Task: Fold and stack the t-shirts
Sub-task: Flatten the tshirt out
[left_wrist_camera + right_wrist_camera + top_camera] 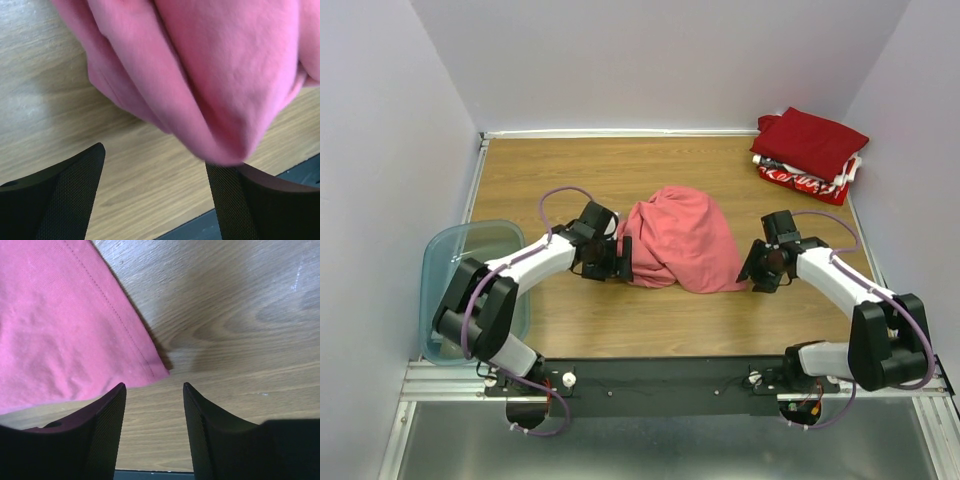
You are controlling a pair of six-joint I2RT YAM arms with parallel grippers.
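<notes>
The salmon-pink t-shirt (pixel 678 240) lies bunched in a heap at the middle of the wooden table (pixel 550 170). My left gripper (pixel 621 258) is at its left edge, jaws wide open; in the left wrist view (pixel 155 160) a pink fold (pixel 220 85) overhangs the right fingertip, with only bare wood between the fingers. My right gripper (pixel 752 268) sits at the heap's right side. In the right wrist view (pixel 154 386) its jaws stand partly apart with nothing between them, and the shirt's hemmed corner (pixel 150 365) lies just ahead. A dark red t-shirt (pixel 815 140) rests folded on a red one with white print (pixel 790 178).
The folded stack sits in the far right corner by the wall. A translucent blue-grey bin (pixel 450 260) hangs over the table's left edge beside the left arm. Bare wood shows in front of and behind the pink heap.
</notes>
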